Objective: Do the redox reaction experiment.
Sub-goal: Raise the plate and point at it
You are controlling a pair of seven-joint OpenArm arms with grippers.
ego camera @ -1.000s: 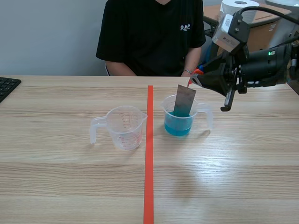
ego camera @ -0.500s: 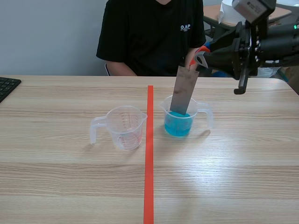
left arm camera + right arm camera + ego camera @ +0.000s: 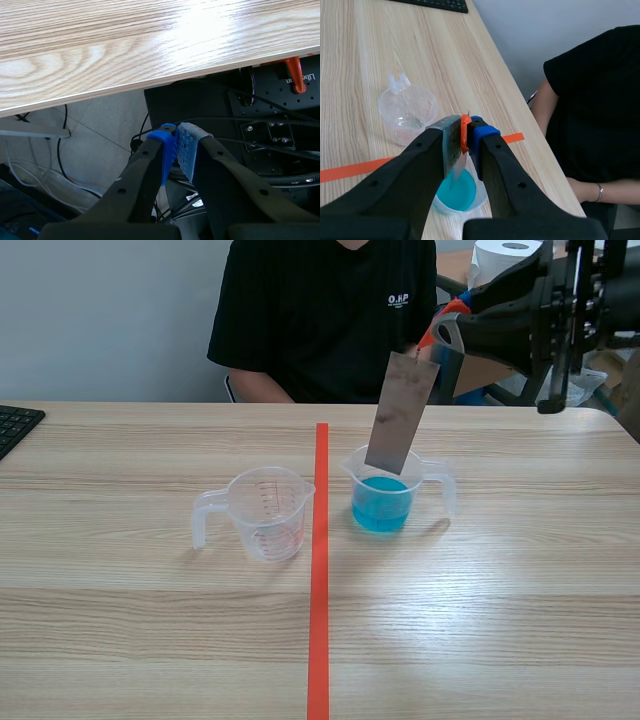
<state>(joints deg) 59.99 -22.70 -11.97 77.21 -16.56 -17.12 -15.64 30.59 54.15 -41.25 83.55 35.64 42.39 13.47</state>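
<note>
Mid-task: right end effector (image 3: 437, 340) clamps the tilted metal strip (image 3: 400, 412), lower end at the mouth of the blue-solution measuring cup (image 3: 382, 502); clear measuring cup (image 3: 268, 512) looks unused, left end effector (image 3: 177, 145) closed empty.

The lower half of the frame is bare table (image 3: 150, 640), with room to pass. Two cups stand in the middle, an empty cup (image 3: 266, 515) and a blue cup (image 3: 383, 502), with a thin gap between. A strip (image 3: 400, 412) blocks the blue cup's mouth, hanging from the right gripper (image 3: 437, 337) at the upper right. A person (image 3: 320, 320) fills the top middle.
</note>
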